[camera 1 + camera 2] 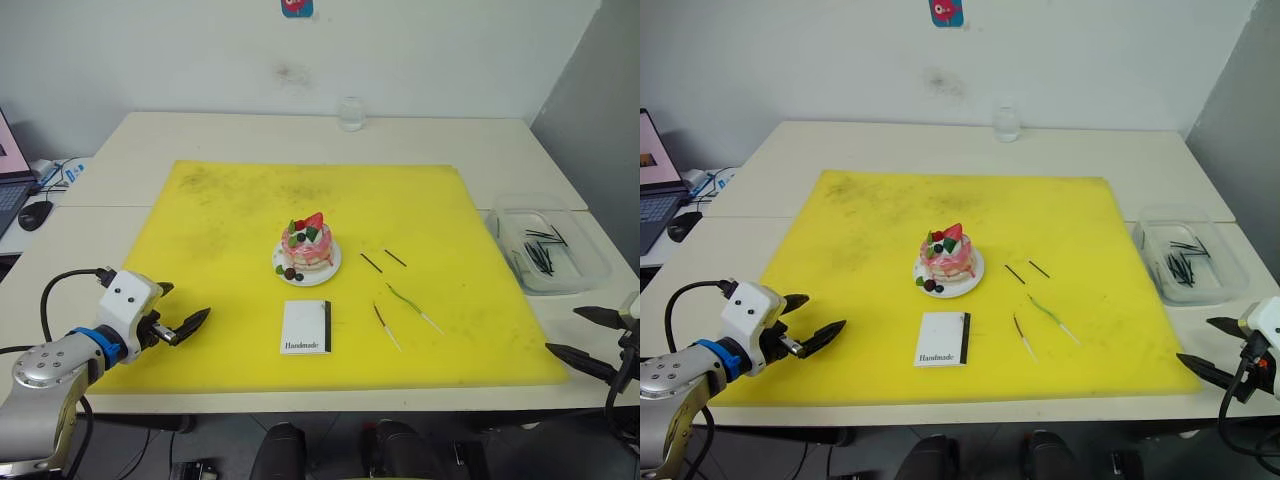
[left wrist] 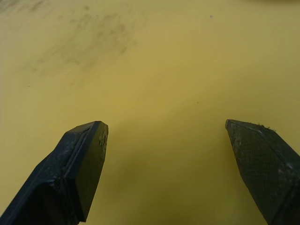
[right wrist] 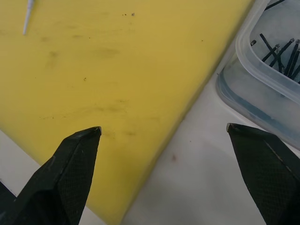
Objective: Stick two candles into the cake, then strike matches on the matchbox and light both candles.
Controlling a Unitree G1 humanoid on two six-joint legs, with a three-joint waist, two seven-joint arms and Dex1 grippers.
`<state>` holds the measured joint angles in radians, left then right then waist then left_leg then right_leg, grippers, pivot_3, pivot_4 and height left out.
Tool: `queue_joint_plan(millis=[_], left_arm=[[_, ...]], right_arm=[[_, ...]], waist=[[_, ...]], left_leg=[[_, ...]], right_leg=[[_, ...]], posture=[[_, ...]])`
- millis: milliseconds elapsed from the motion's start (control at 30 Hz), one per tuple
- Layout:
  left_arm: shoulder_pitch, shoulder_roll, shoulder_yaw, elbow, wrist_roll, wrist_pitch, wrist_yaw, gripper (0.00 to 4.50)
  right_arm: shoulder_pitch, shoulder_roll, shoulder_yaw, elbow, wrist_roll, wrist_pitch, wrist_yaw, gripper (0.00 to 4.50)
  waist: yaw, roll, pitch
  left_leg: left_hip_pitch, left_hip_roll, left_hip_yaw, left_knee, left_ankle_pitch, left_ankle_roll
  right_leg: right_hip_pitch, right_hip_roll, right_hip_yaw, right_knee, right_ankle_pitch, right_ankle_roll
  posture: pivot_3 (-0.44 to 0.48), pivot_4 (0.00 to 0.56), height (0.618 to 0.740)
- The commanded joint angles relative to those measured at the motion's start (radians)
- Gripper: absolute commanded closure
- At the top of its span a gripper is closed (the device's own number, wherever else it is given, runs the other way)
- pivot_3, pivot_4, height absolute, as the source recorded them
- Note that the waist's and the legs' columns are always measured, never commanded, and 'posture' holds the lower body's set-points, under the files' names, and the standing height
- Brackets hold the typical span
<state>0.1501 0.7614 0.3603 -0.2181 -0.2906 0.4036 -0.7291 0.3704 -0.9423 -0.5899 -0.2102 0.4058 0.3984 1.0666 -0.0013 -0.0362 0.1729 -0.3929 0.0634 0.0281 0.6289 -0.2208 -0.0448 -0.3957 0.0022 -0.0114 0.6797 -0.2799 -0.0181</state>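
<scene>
My left gripper [image 1: 178, 309] hovers at about eight o'clock over the near-left corner of the yellow mat [image 1: 220, 230], its two black fingers spread wide with nothing between them. My right gripper [image 1: 585, 335] sits at four o'clock, just off the mat's near-right corner above the white table [image 1: 480, 135] — also released, fingers apart and empty. The cake [image 1: 307, 247] on its small white plate stands near the mat's centre. The matchbox [image 1: 306, 326] lies flat just toward six o'clock from the cake, black strip on its right edge. Two matches [image 1: 383, 260] lie at three o'clock from the cake, close together and apart from it. Nearer me, the green candle [image 1: 412, 307] and the dark red candle [image 1: 386, 326] lie on the mat side by side — both untouched. A clear plastic tray [image 1: 590, 250] of dark sticks rests at three o'clock beyond the mat's right edge.
</scene>
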Motion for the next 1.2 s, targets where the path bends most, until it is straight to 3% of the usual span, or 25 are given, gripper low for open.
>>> queue_joint_plan(millis=[33, 733, 1000, 1200], left_arm=[[-0.009, 0.016, 0.022, -0.011, -0.011, 0.003, -0.005, 0.02], [0.000, 0.042, 0.055, 0.028, -0.025, -0.047, -0.073, 0.02], [0.010, 0.039, 0.096, 0.029, -0.100, -0.036, -0.133, 0.02], [0.009, 0.053, 0.113, -0.003, -0.185, 0.063, -0.164, 0.02]], right_arm=[[-0.006, -0.005, -0.035, -0.009, 0.001, -0.018, 0.002, 0.00], [0.001, 0.009, -0.038, -0.039, 0.010, -0.014, -0.005, 0.00], [-0.012, 0.016, -0.025, -0.066, 0.018, -0.002, -0.021, 0.00], [-0.015, 0.009, -0.033, -0.075, 0.024, 0.004, -0.019, 0.00]], waist=[[0.000, 0.000, 0.000], [0.000, 0.000, 0.000], [0.000, 0.000, 0.000], [0.000, 0.000, 0.000]], left_leg=[[0.000, 0.000, 0.000, 0.000, 0.000, 0.000], [0.000, 0.000, 0.000, 0.000, 0.000, 0.000], [0.000, 0.000, 0.000, 0.000, 0.000, 0.000], [0.000, 0.000, 0.000, 0.000, 0.000, 0.000]], right_leg=[[0.000, 0.000, 0.000, 0.000, 0.000, 0.000], [0.000, 0.000, 0.000, 0.000, 0.000, 0.000], [-0.001, -0.001, 0.000, 0.000, 0.000, 0.000], [-0.001, -0.001, 0.000, 0.000, 0.000, 0.000]], posture=[[0.000, 0.150, 0.740], [0.000, 0.150, 0.740], [0.000, 0.150, 0.740], [0.000, 0.150, 0.740]])
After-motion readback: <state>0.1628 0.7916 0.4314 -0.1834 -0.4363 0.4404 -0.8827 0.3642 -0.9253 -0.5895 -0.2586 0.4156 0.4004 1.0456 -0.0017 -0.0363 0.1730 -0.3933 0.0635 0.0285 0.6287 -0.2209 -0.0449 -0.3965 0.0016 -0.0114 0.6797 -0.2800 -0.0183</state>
